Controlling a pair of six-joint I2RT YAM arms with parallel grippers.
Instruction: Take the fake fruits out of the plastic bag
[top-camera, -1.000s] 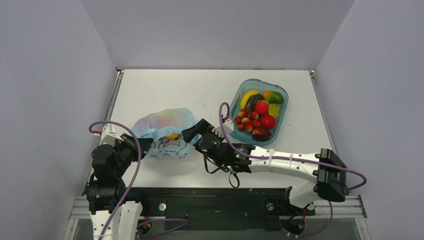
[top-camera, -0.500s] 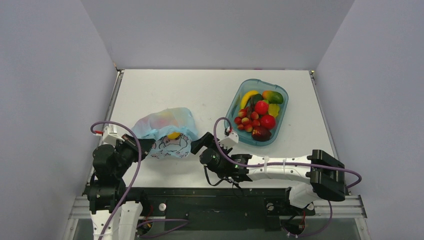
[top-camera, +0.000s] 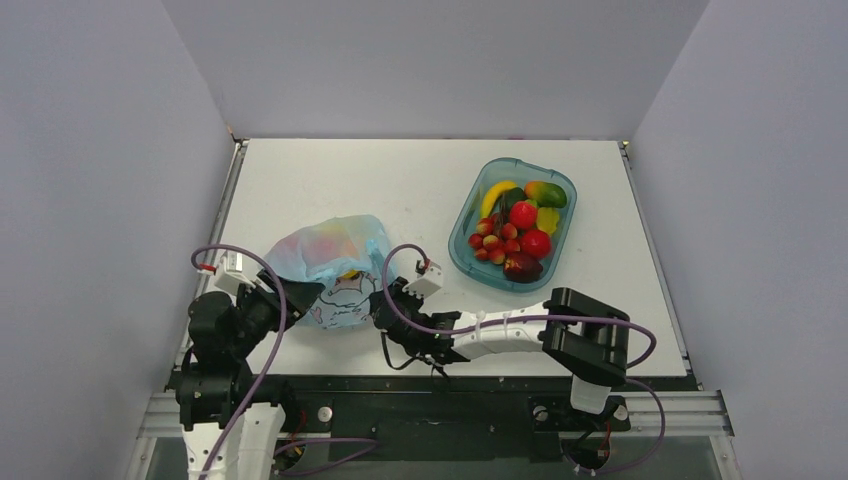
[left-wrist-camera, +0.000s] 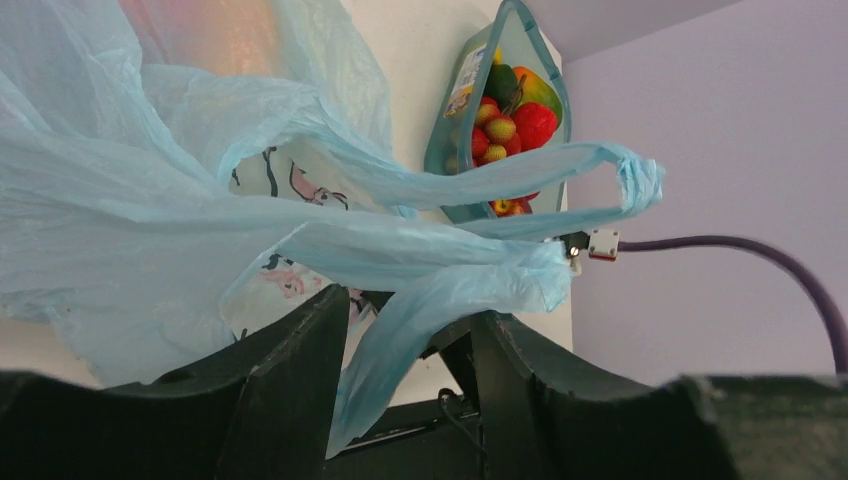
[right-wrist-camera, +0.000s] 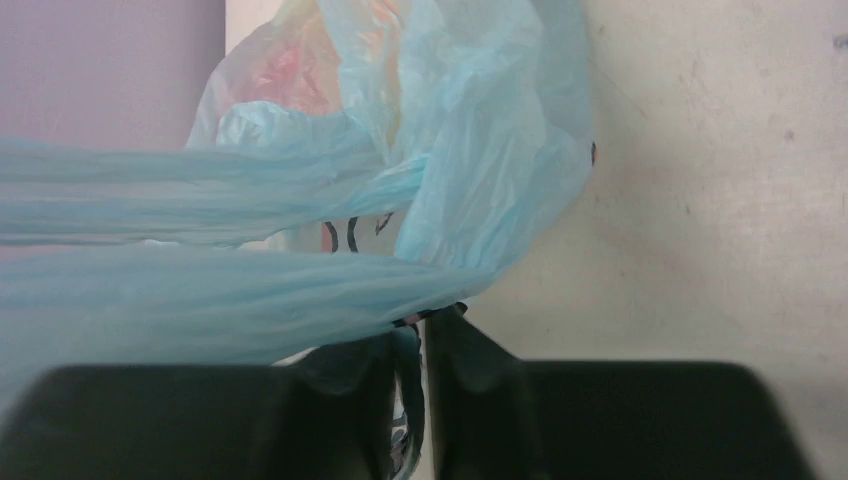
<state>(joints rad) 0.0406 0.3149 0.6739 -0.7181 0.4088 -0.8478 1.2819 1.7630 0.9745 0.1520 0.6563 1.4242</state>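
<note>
- Light-blue film: the plastic bag lay slumped on the white table, toward its front-left. It sat between the two grippers and well apart from the teal tub.
- The fake fruits were inside the bag. Red and orange patches showed through the film, with a sliver of yellow at the near edge. None was seen on the bare table beside it.
- The left gripper had its fingers standing apart. A handle loop of the bag draped through the gap, and no pinch on it was evident.
- The right gripper had its fingers drawn almost together on a thin fold of the bag's film at its near side.
- Assessment: early stage. The bag was only being taken in hand at its opening, and every fruit was yet to come out.
- Whether any item in the tub came from the bag could not be told.
</note>
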